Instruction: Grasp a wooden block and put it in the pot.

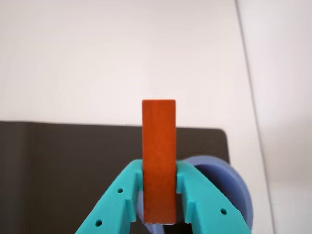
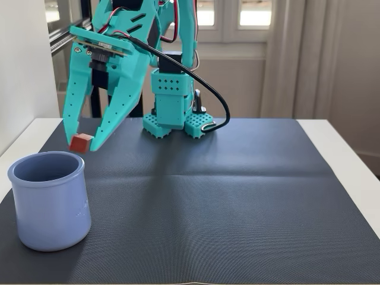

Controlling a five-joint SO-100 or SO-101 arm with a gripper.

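One wooden block (image 2: 81, 142) | tool (image 2: 83, 144) clamping it | one pot (image 2: 50, 202)

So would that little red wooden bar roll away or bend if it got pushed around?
Probably neither. The small red wooden bar has flat faces and square corners, so it should slide, not roll. It looks rigid, staying straight between the turquoise jaws. Being so small, it's likely light.

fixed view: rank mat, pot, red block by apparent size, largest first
1. dark mat, spans most of the table
2. lavender-blue pot
3. red wooden block, held in the gripper; far smaller than the pot
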